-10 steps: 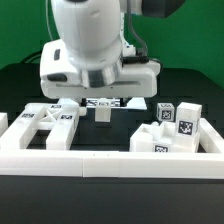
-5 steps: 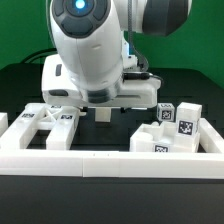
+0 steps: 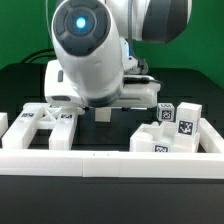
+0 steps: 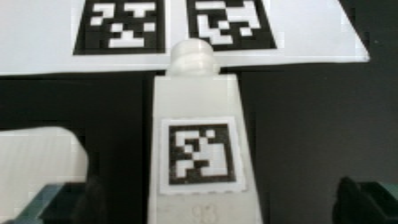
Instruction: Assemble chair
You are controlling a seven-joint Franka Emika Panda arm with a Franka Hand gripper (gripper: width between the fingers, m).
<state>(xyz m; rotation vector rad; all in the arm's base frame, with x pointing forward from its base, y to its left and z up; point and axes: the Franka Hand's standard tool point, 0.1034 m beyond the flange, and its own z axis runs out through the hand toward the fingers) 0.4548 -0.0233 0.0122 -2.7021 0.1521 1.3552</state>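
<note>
Arm [image 3: 95, 60] is set low over the table [image 3: 18, 95], mid-scene, and hides the gripper in the exterior view. The rail [image 3: 100, 160] is laid across the front. The chair is noted as loose parts only: the frame [image 3: 45, 125] at the exterior view's left and the blocks [image 3: 172, 130] at its right, all behind the rail. In the wrist view the marker board [image 4: 178, 30] is seen beyond the leg [image 4: 196, 150]. The leg lies flat, tag up, with its peg [image 4: 192, 55] reaching the board's edge. The gripper [image 4: 205, 200] is spread wide, nothing held, with its fingers [image 4: 45, 200] standing either side of the leg and clear of it. The step is judged to be a grasp of the leg. A straight descent is advised, the leg kept centred between the fingers. Closure is best made on the long flat sides, away from the peg. Another white part [image 4: 36, 160] lies just beside one finger and should be cleared so it is not caught or nudged. The leg is light and may skid if one finger lands first.
</note>
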